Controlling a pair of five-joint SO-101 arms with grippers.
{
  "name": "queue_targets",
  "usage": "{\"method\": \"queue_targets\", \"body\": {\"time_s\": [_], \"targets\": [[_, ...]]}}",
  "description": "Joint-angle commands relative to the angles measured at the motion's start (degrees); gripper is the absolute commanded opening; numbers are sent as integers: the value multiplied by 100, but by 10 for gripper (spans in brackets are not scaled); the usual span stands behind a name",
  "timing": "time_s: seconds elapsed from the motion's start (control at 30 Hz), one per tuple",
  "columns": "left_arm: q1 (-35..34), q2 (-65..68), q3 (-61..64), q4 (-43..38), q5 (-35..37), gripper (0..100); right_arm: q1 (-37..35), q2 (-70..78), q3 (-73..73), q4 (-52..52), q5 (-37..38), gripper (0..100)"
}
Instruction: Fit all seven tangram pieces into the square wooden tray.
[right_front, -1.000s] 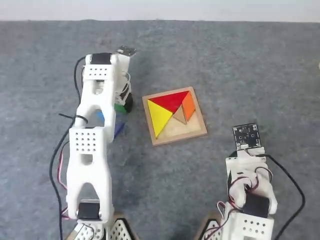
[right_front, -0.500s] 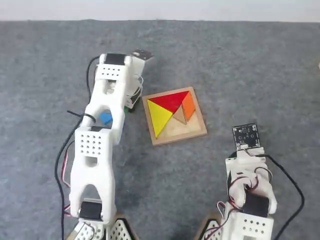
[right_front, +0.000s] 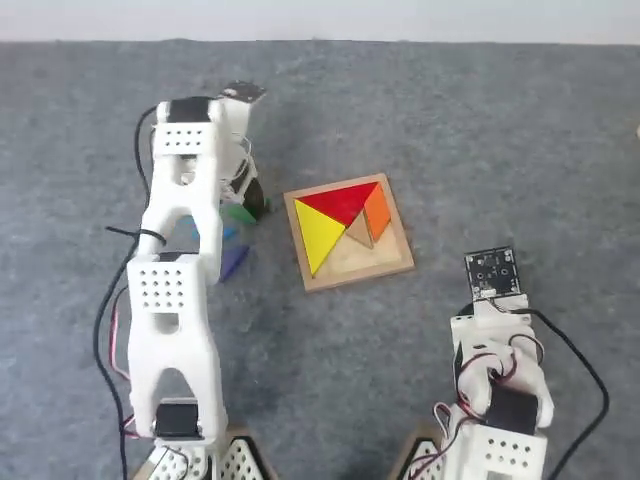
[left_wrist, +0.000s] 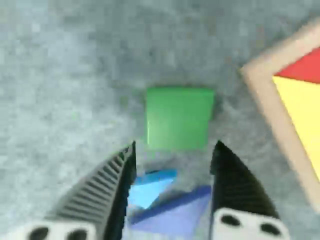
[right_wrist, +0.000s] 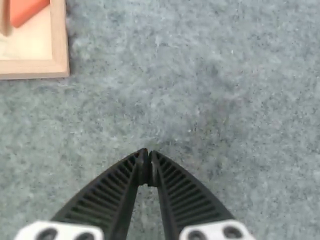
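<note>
The square wooden tray (right_front: 400, 266) lies mid-table and holds a red triangle (right_front: 340, 202), a yellow triangle (right_front: 318, 235), an orange piece (right_front: 377, 213) and a small tan triangle (right_front: 357, 236). Left of it on the carpet lie a green square (left_wrist: 179, 117), a light blue triangle (left_wrist: 150, 187) and a darker blue piece (left_wrist: 175, 215). My left gripper (left_wrist: 174, 146) hangs open over these loose pieces, its fingertips at the green square's near edge, and nothing is held. My right gripper (right_wrist: 146, 167) is shut and empty above bare carpet, off the tray's corner (right_wrist: 35, 65).
Grey carpet covers the whole table. The left arm (right_front: 185, 230) stretches along the left side, over part of the blue pieces (right_front: 232, 248). The right arm (right_front: 495, 380) sits folded at the near right. Open carpet lies right of and behind the tray.
The left arm swung right toward the tray half a second ago, then back left to over the loose pieces. The right arm has kept still.
</note>
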Motion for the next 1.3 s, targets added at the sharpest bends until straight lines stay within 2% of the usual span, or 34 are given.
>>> {"method": "queue_targets", "body": {"time_s": [0.0,0.13,0.27,0.47,0.7,0.97,1.07,1.2,1.27], "targets": [[70,35,-268,-44,-141,243,66,-75,-53,-84,44,6],[255,624,-277,-378,-237,243,66,-75,-53,-92,44,6],[387,747,-514,-132,-396,234,66,-75,-44,-92,44,6],[431,721,-198,26,-501,77,66,-75,-44,-92,44,6],[281,598,-136,193,-501,37,66,-75,-44,-92,44,6],[158,-791,1490,176,-1160,37,66,-75,-44,-101,53,6],[88,-1284,1648,-299,-888,71,66,-75,-44,-101,53,6],[26,-1521,1657,-1248,-316,239,66,-75,-44,-101,53,6],[44,-1512,1657,-1732,-70,246,66,-75,-44,-101,53,6]]}}
